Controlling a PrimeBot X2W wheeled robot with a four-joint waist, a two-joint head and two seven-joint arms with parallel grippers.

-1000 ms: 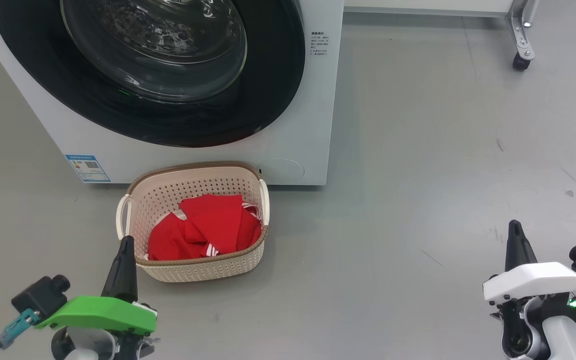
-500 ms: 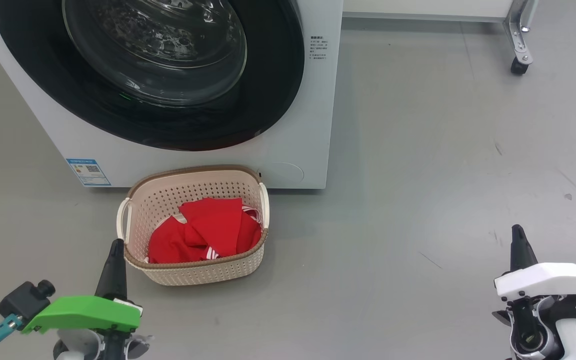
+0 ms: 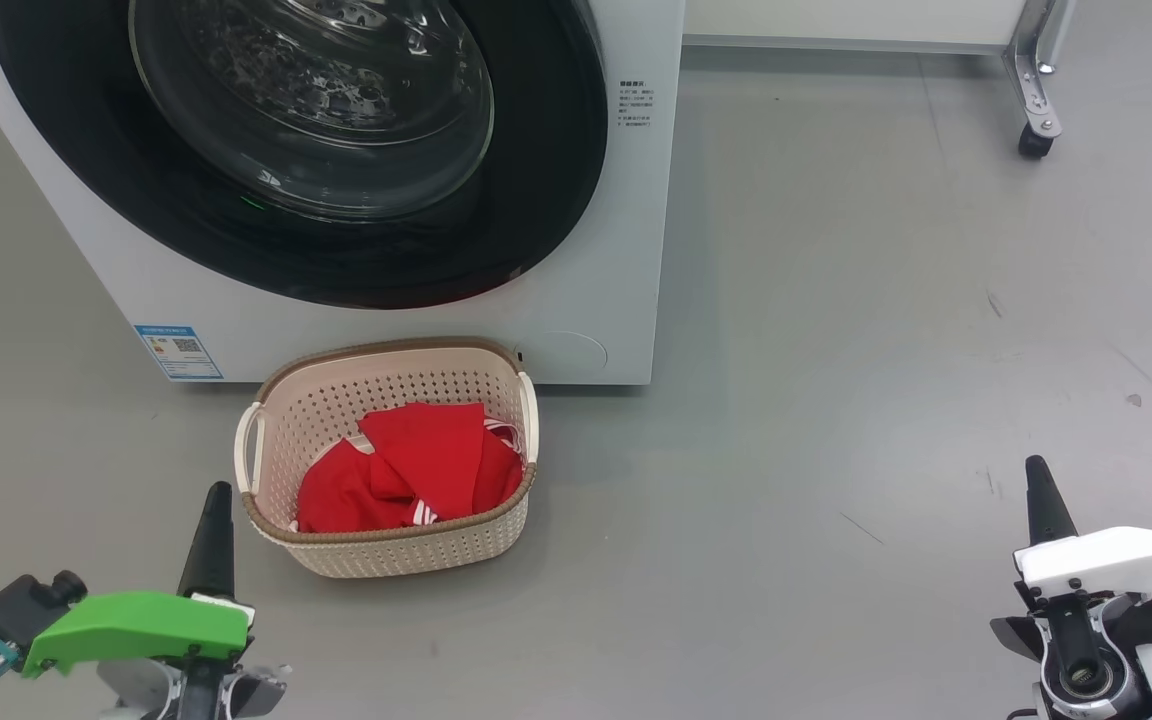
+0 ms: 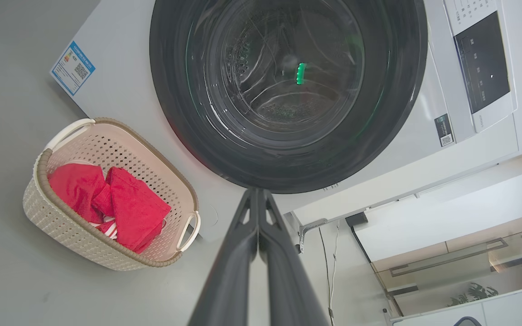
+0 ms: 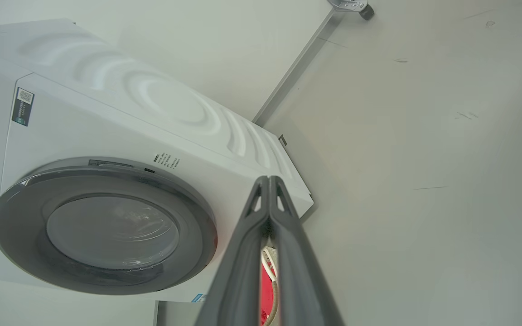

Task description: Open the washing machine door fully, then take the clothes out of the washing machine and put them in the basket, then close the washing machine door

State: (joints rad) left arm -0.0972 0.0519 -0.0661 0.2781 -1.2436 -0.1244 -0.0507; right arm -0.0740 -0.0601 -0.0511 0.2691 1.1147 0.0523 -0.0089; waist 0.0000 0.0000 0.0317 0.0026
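Sitting on the grey floor (image 3: 836,400) just in front of the washing machine (image 3: 626,250) is the basket (image 3: 386,555), below the door and toward the machine's right half in the head view. Clothes (image 3: 416,465) lie inside the basket: a red heap, white stripe trim showing at the near edge and right side. None of them hang over the rim. Basket upright, handles on its left and right sides.

Door (image 3: 546,200) lies flush against the machine front, shut; the right wrist view shows the same. Through the glass the drum looks dark, with no red visible. Blue sticker (image 3: 178,350) is at the machine's lower left corner. Control panel (image 4: 483,63) is seen in the left wrist view.

Left gripper (image 3: 218,495) at lower left of the head view, fingers pressed together, nothing between them. Its tip points up the view, just beside the basket's near left corner; contact cannot be told. Green cover (image 3: 136,625) sits behind it.

Right gripper (image 3: 1036,468) at lower right, fingers together too, holding nothing, well apart from basket and machine. White cover (image 3: 1116,560) is behind it.

Caster wheel (image 3: 1033,140) of a metal frame stands on the floor at upper right, apart from the machine.
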